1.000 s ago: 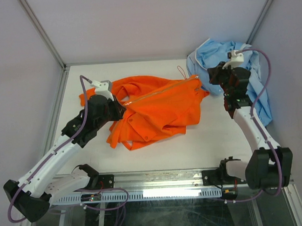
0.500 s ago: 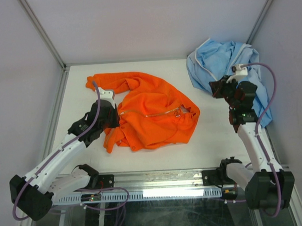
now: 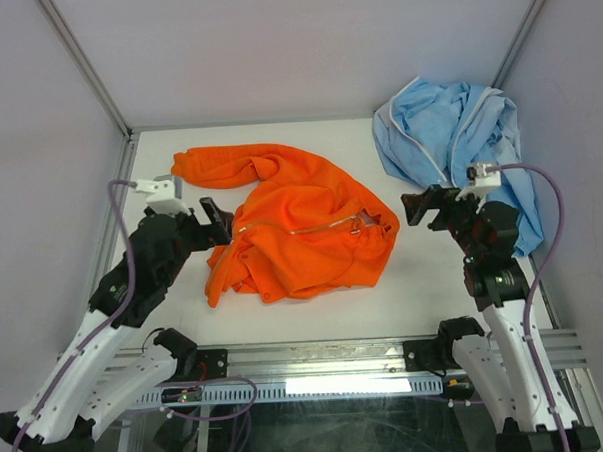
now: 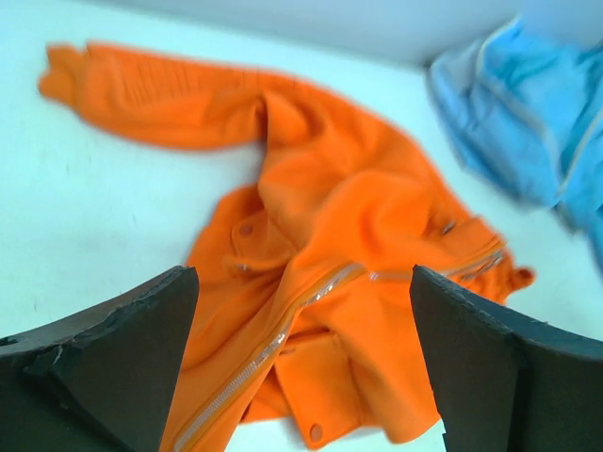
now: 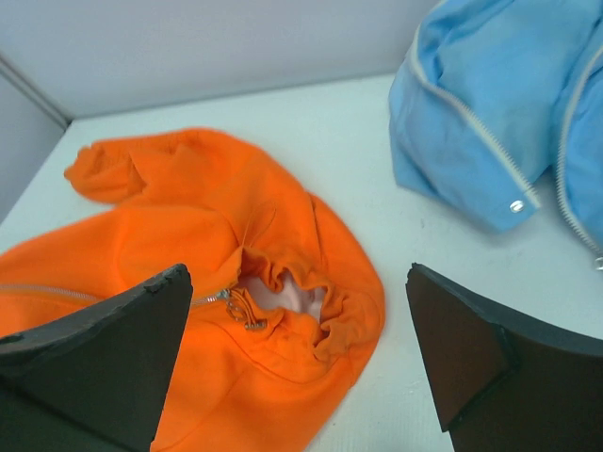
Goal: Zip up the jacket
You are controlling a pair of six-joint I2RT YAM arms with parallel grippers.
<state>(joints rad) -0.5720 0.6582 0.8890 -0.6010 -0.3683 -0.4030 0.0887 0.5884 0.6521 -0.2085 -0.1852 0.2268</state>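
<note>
My left gripper (image 3: 217,222) hangs just off the left edge of the jacket (image 3: 302,241). Its jaws are spread wide with nothing between them, and the left wrist camera shows both dark fingers (image 4: 104,348) clear of the cloth. My right gripper (image 3: 419,207) sits off the jacket's right edge, apart from it, and is also wide apart and empty.

The jacket lies crumpled on the white table (image 3: 315,310) between my two grippers. One sleeve is stretched out along its far left side. The zipper (image 3: 300,227) runs as a thin pale line across the front. Its pull (image 5: 247,317) rests at the right end by the collar, where a bit of pale lining shows. I cannot tell whether the teeth are joined along the whole line.

A blue garment (image 3: 447,130) is heaped beyond the jacket's far right corner, not touching it.
</note>
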